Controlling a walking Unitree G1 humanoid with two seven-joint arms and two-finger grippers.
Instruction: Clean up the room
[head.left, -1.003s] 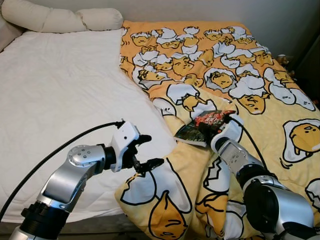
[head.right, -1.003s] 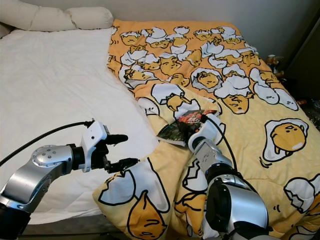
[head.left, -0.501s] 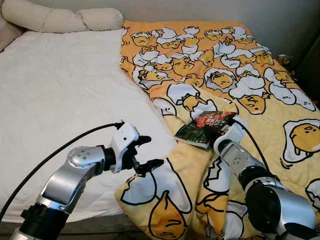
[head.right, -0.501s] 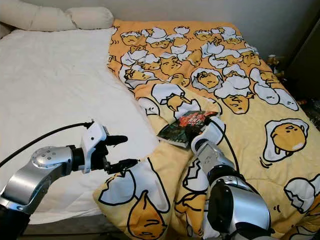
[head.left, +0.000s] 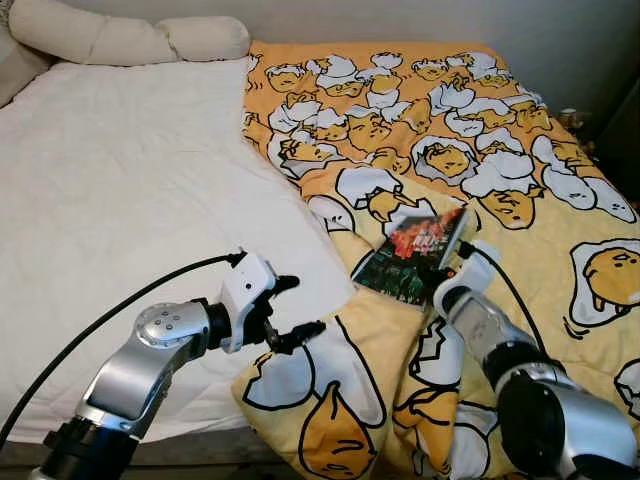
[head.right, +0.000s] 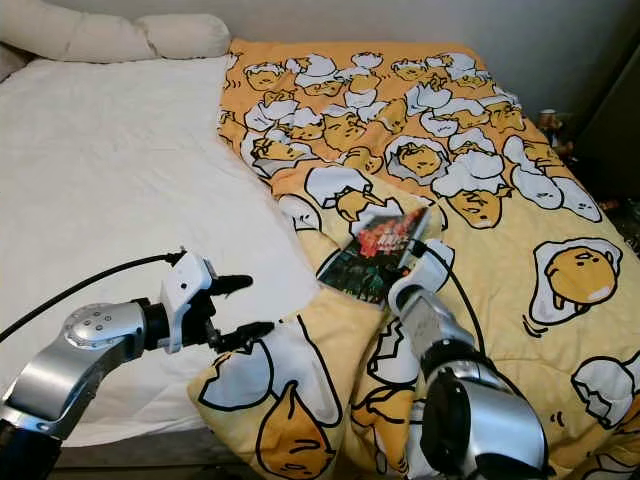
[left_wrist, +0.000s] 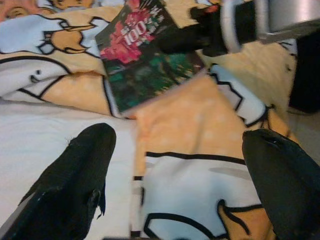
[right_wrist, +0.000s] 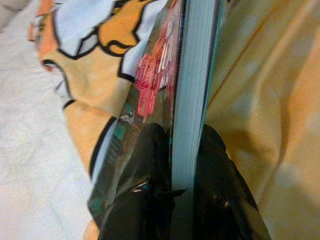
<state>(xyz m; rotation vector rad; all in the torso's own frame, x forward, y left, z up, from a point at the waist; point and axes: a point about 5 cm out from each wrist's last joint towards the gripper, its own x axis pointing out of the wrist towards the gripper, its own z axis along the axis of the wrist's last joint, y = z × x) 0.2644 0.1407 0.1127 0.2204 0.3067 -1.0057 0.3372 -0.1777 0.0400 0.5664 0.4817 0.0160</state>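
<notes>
Compared with one second ago, the book (head.left: 412, 254) is no longer lying nearly flat on the blanket (head.left: 520, 180): its right edge is now raised, so the cover stands tilted toward the white side of the bed. The right gripper (right_wrist: 175, 165) has both black fingers (right_wrist: 145, 170) closed on the book, one on the cover and one on the back, with the pale page block between them. The left gripper (head.left: 290, 310) has stayed almost in the same place, above the near corner of the blanket, and its two fingers are spread apart with nothing between them.

On the cover, the number "100" can be read in white on a red patch; the other text is too small and blurred to read. The lower part of the cover is dark green.

The book rests on a fold of the orange blanket, near the middle of the bed, just beside the border with the white sheet (head.left: 120, 190). The blanket is printed with yellow egg-yolk cartoon figures and white shells. Cream pillows (head.left: 130, 38) lie at the head of the bed against a pale wall (head.left: 540, 25).
</notes>
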